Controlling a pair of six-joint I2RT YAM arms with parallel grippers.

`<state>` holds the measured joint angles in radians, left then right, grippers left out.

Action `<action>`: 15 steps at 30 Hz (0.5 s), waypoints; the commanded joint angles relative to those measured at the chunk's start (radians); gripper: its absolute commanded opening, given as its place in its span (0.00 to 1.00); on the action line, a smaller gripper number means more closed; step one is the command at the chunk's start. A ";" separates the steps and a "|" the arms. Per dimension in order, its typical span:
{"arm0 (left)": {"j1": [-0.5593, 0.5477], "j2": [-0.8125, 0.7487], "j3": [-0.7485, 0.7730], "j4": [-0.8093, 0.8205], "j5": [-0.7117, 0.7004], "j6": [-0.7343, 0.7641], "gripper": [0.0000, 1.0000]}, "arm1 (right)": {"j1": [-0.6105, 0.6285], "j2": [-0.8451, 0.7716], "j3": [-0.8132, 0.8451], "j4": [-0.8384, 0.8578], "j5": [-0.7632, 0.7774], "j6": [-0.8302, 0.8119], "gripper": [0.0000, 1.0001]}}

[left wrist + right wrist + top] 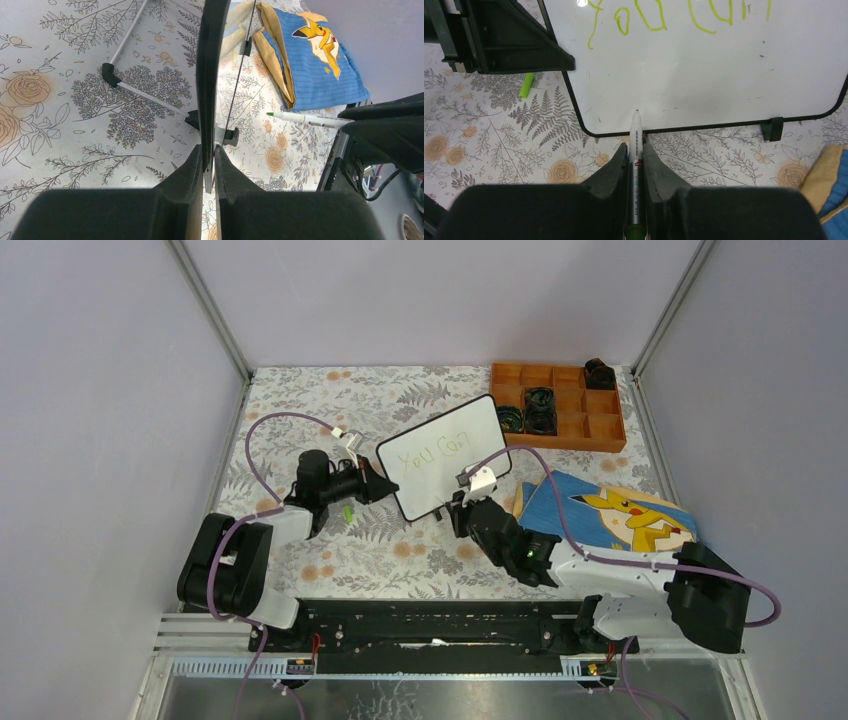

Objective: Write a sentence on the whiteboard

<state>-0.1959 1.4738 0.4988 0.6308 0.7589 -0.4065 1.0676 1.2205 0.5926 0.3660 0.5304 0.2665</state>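
A robot test cell in a lab: plain grey panels on aluminium posts enclose a floral-covered tabletop, with two cabled arms bolted to a black rail.

One whiteboard, with two green words on it. One marker pen. One loose green cap. One blue Pikachu cloth. One orange compartment tray, with three black coiled pieces visible inside. Two grippers: left gripper, right gripper. One floral table cover.
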 commanded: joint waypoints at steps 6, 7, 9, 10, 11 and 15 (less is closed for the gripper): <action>-0.009 0.005 0.007 -0.102 -0.077 0.070 0.00 | 0.026 0.068 -0.020 0.226 0.016 0.019 0.00; -0.009 0.005 0.007 -0.102 -0.078 0.072 0.00 | 0.026 0.072 -0.021 0.242 0.017 0.018 0.00; -0.009 0.007 0.010 -0.105 -0.081 0.073 0.00 | 0.026 0.075 -0.024 0.272 0.022 0.017 0.00; -0.010 0.008 0.011 -0.108 -0.081 0.075 0.00 | 0.026 0.077 -0.024 0.285 0.024 0.014 0.00; -0.010 0.009 0.012 -0.110 -0.081 0.076 0.00 | 0.026 0.080 -0.025 0.297 0.024 0.009 0.00; -0.009 0.012 0.016 -0.123 -0.084 0.082 0.00 | 0.026 0.096 -0.032 0.349 0.040 -0.003 0.00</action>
<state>-0.2012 1.4693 0.5091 0.6010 0.7547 -0.3885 1.0851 1.3006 0.5663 0.5827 0.5331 0.2729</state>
